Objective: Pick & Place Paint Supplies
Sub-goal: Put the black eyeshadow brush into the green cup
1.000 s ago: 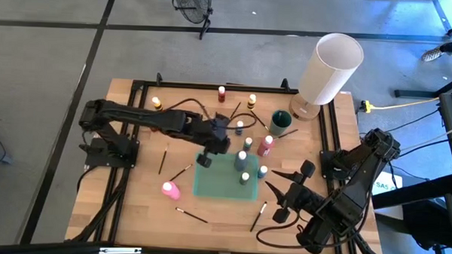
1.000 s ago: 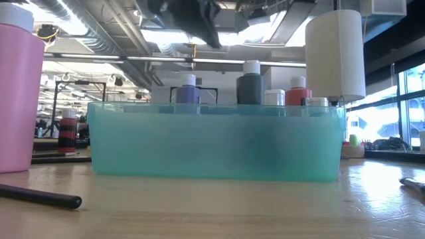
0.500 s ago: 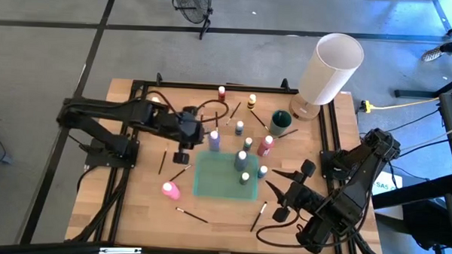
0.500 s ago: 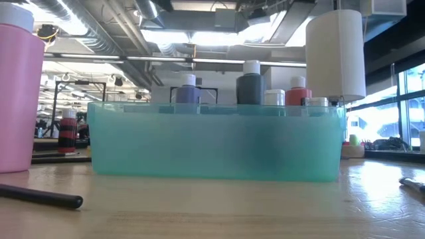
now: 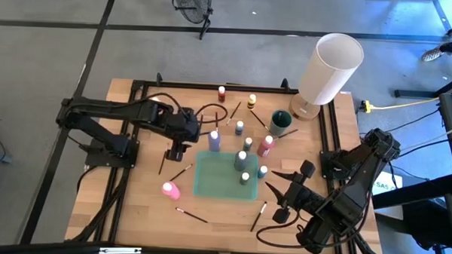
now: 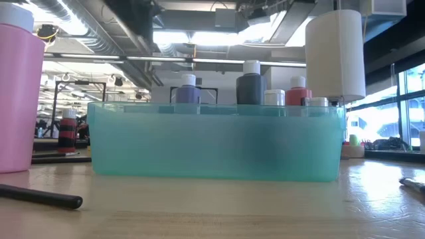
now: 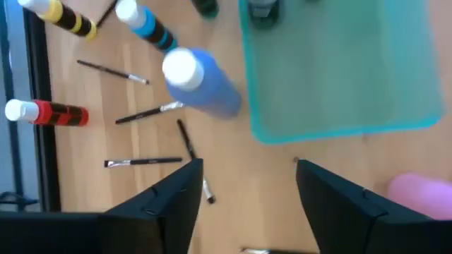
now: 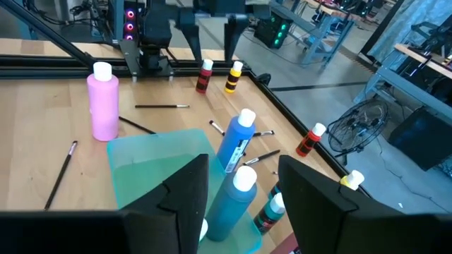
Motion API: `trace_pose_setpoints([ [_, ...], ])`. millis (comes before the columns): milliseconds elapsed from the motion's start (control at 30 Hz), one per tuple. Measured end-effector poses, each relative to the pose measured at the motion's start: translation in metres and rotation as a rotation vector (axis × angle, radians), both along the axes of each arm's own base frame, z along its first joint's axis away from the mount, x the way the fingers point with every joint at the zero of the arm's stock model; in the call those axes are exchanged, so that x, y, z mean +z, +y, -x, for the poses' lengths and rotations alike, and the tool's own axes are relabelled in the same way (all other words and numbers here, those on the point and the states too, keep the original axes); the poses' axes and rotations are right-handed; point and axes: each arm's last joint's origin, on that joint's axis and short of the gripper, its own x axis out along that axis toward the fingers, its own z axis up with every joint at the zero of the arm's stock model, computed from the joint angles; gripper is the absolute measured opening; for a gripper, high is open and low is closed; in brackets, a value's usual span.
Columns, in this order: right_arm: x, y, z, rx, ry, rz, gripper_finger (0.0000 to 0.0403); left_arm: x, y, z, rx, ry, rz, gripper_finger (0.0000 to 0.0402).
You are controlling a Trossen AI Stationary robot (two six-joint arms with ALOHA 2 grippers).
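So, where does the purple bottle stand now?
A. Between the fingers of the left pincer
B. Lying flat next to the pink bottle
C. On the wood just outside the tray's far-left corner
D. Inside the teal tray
C: in the high view the purple bottle stands upright outside the teal tray, and the open left pincer is apart from it.

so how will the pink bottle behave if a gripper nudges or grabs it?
The pink bottle stands upright, taller than wide in the right wrist view, so a high push would probably tip it. Its round body would likely roll once down. The smooth, plastic-looking sides may slip in a loose grip, and it seems light.
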Motion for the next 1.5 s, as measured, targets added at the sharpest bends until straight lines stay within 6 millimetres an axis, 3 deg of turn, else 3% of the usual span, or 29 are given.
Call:
trace_pose_setpoints([
  [433, -0.001, -0.001, 0.001, 0.004, 0.022, 0.011, 0.0174, -0.075, 0.034, 0.022, 0.108, 0.287, 0.028, 0.0240],
  [633, -0.001, -0.001, 0.001, 0.004, 0.026, 0.017, 0.0174, -0.108, 0.040, 0.023, 0.169, 0.255, 0.041, 0.0240],
  [833, -0.001, -0.002, 0.001, 0.003, 0.028, 0.018, 0.0174, -0.113, 0.046, 0.022, 0.203, 0.213, 0.046, 0.0240],
  [1000, -0.001, -0.002, 0.001, 0.004, 0.028, 0.018, 0.0174, -0.118, 0.062, 0.019, 0.231, 0.204, 0.080, 0.0240],
  [1500, -0.001, -0.002, 0.002, 0.004, 0.032, 0.022, 0.0175, -0.162, 0.090, 0.002, 0.291, 0.315, 0.169, 0.0240],
])
